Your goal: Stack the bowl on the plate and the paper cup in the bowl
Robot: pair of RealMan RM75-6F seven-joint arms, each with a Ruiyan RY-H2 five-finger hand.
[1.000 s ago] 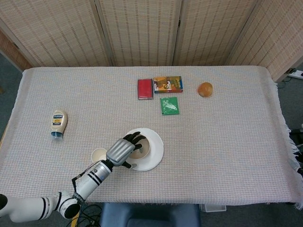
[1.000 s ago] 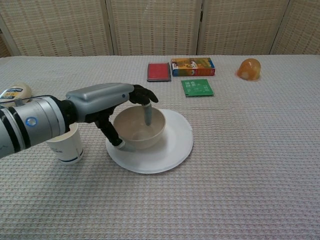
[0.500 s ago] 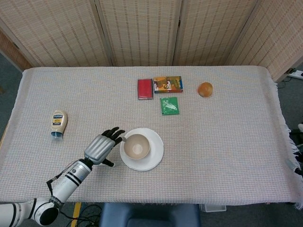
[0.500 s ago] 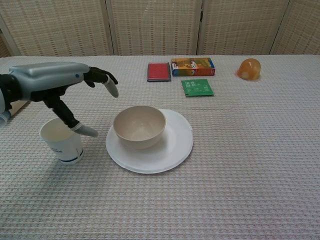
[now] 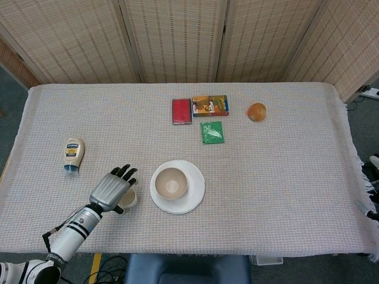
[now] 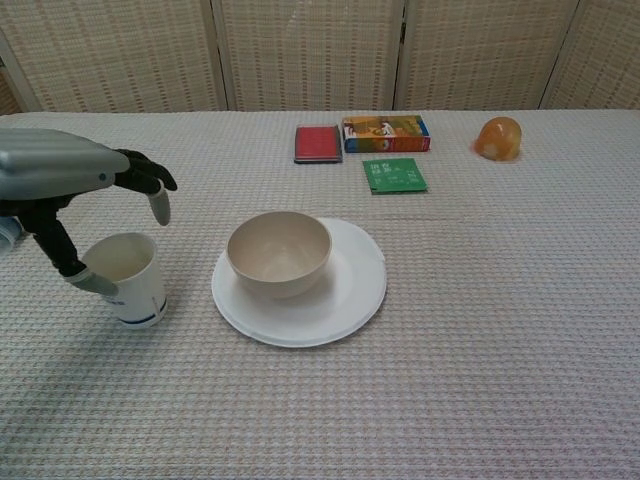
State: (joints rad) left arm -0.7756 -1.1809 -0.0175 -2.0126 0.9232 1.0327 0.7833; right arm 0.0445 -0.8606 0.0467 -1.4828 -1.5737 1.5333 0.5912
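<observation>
A beige bowl [image 5: 172, 182] [image 6: 278, 252] stands upright on the white plate [image 5: 194, 190] [image 6: 352, 291] near the table's front edge. Left of the plate stands a white paper cup [image 5: 129, 198] [image 6: 132, 278], upright and empty. My left hand [image 5: 110, 190] [image 6: 62, 181] hovers open over the cup's left side, fingers spread above its rim and the thumb low beside its left wall; I cannot tell if the thumb touches it. The hand holds nothing. My right hand is partly in view at the head view's right edge.
A mayonnaise bottle [image 5: 73, 155] lies at the left. Further back lie a red box [image 5: 181, 111] [image 6: 318, 143], a picture-printed box [image 5: 210, 105] [image 6: 386, 133] and a green packet [image 5: 212, 132] [image 6: 394, 174]. An orange object [image 5: 256, 112] [image 6: 498, 138] sits back right.
My left hand has let go of the bowl, left it on the plate, and moved left; it now hangs over the paper cup.
</observation>
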